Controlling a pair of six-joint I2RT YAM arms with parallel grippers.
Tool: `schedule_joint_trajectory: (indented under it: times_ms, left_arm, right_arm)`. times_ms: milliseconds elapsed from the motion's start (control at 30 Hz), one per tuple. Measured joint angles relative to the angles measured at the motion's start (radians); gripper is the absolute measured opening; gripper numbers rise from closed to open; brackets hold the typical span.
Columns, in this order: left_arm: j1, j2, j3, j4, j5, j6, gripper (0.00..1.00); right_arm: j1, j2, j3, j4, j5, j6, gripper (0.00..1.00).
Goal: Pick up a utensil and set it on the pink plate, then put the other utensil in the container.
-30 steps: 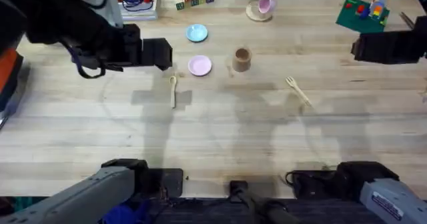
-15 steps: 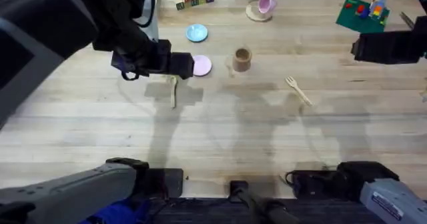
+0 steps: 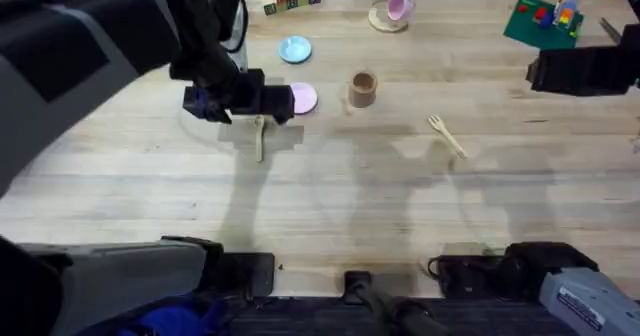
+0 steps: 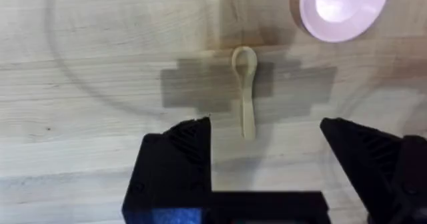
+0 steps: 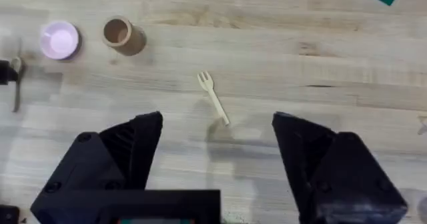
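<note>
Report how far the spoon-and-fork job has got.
Nothing is placed yet. The spoon lies on the table beside the pink plate, which is bare. In hand: the left pincer hangs open over the spoon's handle, not gripping it. Left to do: lift the spoon onto the plate, then put the fork, lying on the table well away from the open right pincer, into the container.

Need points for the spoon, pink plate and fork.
spoon (image 4: 244, 95), left wrist view, on its handle.
pink plate (image 4: 341, 7), left wrist view, on its flat middle.
fork (image 5: 213, 98), right wrist view, on its handle.
</note>
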Motion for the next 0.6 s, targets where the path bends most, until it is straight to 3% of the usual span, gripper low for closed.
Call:
schedule_joint_trajectory:
  times_ms: [300,600]
  left_arm:
    - [0.0,0.0,-0.131,0.111,-0.013,-0.057,0.995]
    - [0.0,0.0,-0.146,0.146,-0.061,-0.062,0.995]
  right_arm:
    - [0.0,0.0,0.0,0.0,0.0,0.0,0.996]
    - [0.0,0.0,0.0,0.0,0.0,0.0,0.995]
